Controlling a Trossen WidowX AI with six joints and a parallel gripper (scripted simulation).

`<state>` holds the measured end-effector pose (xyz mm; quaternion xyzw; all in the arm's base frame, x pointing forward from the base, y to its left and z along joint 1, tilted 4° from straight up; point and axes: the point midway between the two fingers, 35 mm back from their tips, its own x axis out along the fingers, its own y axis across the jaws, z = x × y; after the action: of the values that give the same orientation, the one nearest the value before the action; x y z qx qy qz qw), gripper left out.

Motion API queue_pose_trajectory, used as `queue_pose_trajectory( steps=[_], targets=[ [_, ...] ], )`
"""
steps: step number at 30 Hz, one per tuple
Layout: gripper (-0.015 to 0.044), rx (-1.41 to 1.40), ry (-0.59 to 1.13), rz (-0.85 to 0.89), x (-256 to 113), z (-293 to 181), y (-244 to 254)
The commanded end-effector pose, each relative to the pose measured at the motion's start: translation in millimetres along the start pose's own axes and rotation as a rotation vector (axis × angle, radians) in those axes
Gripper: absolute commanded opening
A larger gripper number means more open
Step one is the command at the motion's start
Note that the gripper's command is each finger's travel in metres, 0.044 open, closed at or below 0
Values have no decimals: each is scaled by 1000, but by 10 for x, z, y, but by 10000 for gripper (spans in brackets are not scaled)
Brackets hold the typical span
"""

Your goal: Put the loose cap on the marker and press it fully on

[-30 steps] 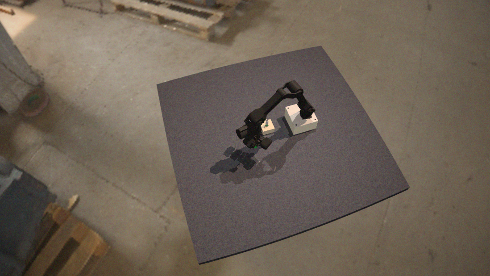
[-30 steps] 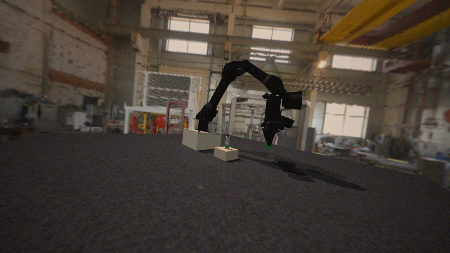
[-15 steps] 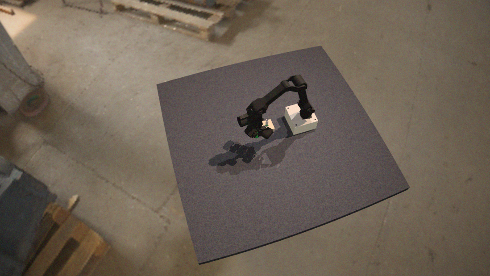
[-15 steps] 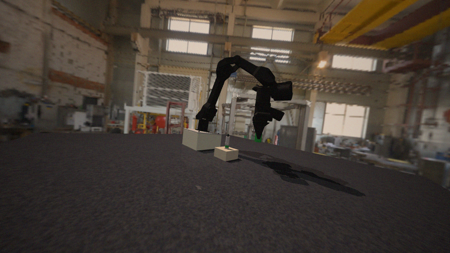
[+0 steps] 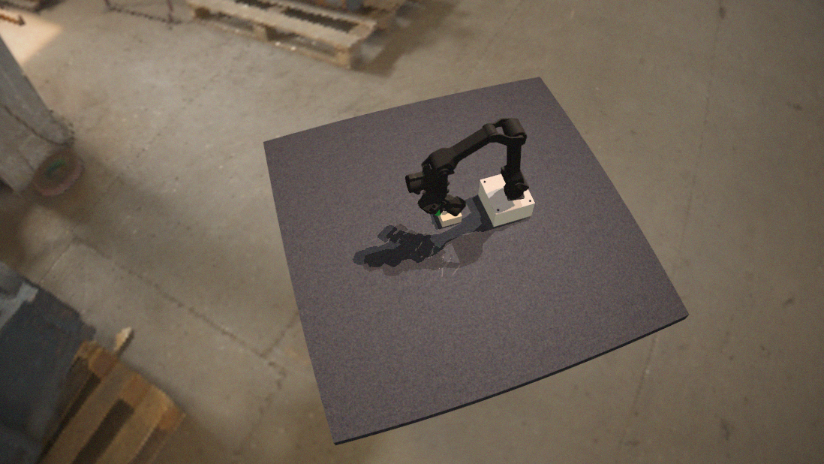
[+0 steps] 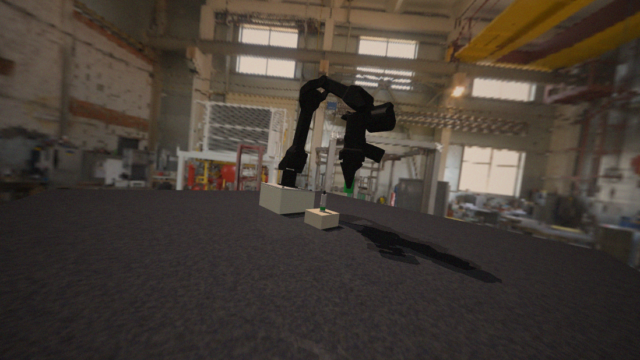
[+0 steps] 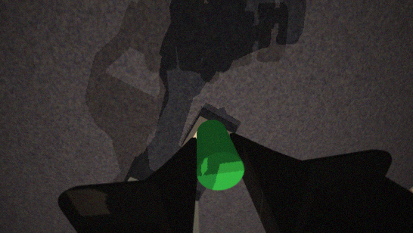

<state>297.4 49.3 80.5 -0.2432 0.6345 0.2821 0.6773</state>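
The green cap point(image 5: 437, 212) point(image 6: 348, 188) point(image 7: 220, 170) is off the table, upright between the fingertips. My gripper point(image 6: 348, 183) point(image 7: 213, 140) points down and is shut on the cap. The marker point(image 6: 322, 202) stands upright, dark tip up, in the beige holder block point(image 5: 450, 221) point(image 6: 320, 219). In the exterior view the cap appears to the right of the marker and apart from it, its lower end near the tip's height in the picture. The gripper hides the marker in the top view; the marker is not visible in the wrist view, where a block corner shows behind the cap.
The arm's white base box point(image 5: 512, 215) point(image 6: 281, 198) stands close to the holder block on the dark table top point(image 5: 490, 334) point(image 6: 179, 276). Arm shadows fall over the table beside the block. The table edges lie well away from the gripper.
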Motion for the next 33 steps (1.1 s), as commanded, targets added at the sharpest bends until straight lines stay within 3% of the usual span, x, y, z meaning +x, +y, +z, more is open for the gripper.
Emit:
queue_pose_trajectory(
  steps=[1,16,33],
  targets=[
    [0,-1,1,3,-49,-172,-14],
    [0,0,5,4,-153,-691,1],
    [0,0,5,4,-4,-692,-3]
  ],
)
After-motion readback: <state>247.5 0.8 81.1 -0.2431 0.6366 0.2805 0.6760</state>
